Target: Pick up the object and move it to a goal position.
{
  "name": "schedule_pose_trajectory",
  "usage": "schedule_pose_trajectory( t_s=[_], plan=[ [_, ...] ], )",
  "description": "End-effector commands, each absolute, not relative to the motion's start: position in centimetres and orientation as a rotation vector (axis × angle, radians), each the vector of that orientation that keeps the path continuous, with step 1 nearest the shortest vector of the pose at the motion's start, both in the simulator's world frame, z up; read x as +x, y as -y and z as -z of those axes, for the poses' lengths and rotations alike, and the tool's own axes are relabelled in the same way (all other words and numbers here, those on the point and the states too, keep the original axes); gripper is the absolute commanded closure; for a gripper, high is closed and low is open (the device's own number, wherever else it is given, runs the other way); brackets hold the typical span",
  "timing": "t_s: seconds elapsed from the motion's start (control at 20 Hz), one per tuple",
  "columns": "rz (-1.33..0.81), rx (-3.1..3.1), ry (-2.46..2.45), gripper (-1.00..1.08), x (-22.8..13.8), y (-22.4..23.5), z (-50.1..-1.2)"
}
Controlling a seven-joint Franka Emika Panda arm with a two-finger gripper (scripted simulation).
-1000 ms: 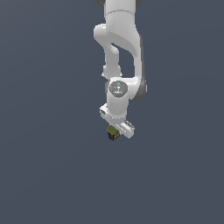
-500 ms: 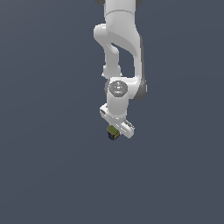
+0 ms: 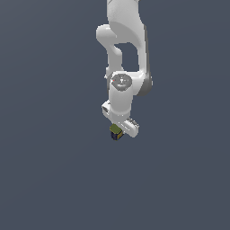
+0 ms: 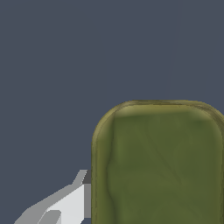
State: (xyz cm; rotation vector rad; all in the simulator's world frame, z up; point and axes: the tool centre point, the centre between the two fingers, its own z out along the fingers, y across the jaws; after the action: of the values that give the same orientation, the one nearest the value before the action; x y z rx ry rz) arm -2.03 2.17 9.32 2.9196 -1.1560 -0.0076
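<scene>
In the exterior view, the white jointed robot arm (image 3: 122, 67) hangs down from the top edge, its upper part cut off. Its white claw (image 3: 117, 131) pinches the small boxy block with olive-green top and dark navy sides (image 3: 116, 132), which peeks out beneath the claw's body; the fingers are too small to distinguish.

In the wrist view, the block's (image 4: 159, 164) olive top fills one corner, cropped by the frame, with one grey-white fingertip (image 4: 65, 203) touching its side. Its long axis cannot be judged.

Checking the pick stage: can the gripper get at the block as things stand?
Yes. The block sits right under the white gripper, with nothing else near it in the exterior view. In the wrist view its olive top fills the lower right of the frame beside one finger. The jaws have closed on it.
</scene>
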Motion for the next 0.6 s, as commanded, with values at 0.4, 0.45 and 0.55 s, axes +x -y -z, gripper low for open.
schedule_pose_trajectory(
  t_s=[0.4,0.45,0.55],
  plan=[
    [0.000,2.921,1.158,1.08,-3.1,-1.9,-19.3],
    [0.000,2.921,1.158,1.08,-3.3,-1.9,-20.5],
    [0.000,2.920,1.159,1.08,-3.6,-1.8,-23.0]
  ],
)
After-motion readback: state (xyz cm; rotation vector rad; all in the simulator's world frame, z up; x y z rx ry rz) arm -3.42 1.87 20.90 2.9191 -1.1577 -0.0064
